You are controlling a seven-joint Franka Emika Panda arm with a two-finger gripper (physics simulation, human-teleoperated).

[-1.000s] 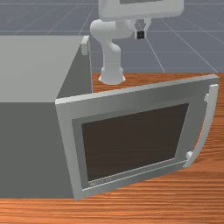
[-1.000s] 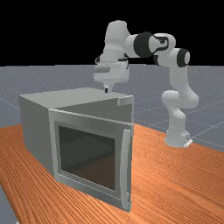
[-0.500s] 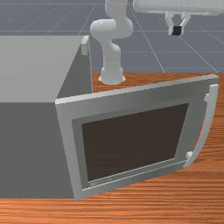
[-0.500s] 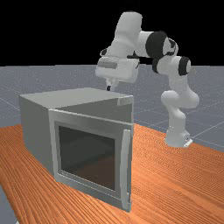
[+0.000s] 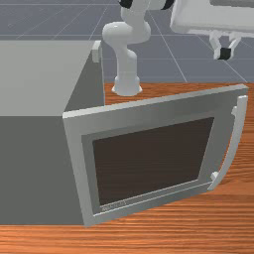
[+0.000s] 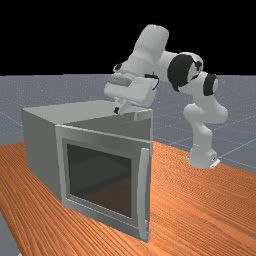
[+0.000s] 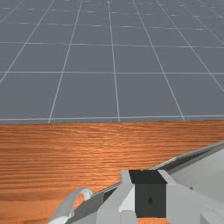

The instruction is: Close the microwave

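Grey and boxy, the microwave (image 5: 30,168) sits on the orange-brown tabletop (image 5: 173,228) at the front view's left, its door (image 5: 149,124) swung out toward that view's right. A pale curved handle (image 5: 234,144) runs along the door's free edge, beside the dark window (image 5: 154,163). Tilted in the far view, the hand (image 5: 224,53) hovers apart from the door, near the front view's upper right corner, its black-tipped fingers (image 7: 150,199) narrowed together with nothing between them.

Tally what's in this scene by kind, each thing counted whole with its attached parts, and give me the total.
Microwave: 1
Robot arm: 1
Table: 1
Total: 3
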